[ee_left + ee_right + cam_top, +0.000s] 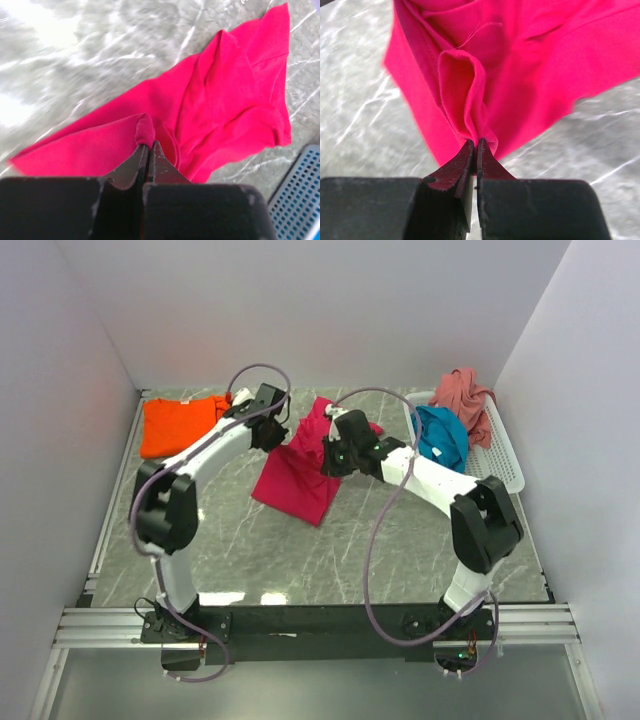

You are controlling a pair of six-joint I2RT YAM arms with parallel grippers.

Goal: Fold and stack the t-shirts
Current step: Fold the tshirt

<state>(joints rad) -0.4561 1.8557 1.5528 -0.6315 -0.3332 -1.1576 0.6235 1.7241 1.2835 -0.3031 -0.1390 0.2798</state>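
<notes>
The magenta-red t-shirt [298,475] hangs between both grippers above the middle of the table, its lower part resting on the surface. My left gripper [278,436] is shut on a bunched fold of the magenta-red t-shirt [145,131]. My right gripper [330,452] is shut on another edge of the magenta-red t-shirt [470,100]. The bright orange t-shirt [178,424] lies folded at the back left. The teal blue t-shirt [442,436] and the dusty pink t-shirt [466,400] lie crumpled in the basket.
The white mesh basket [503,462] stands at the back right against the wall; its corner shows in the left wrist view [300,190]. White walls close in the marbled table [300,560] on three sides. A metal rail runs along the near edge.
</notes>
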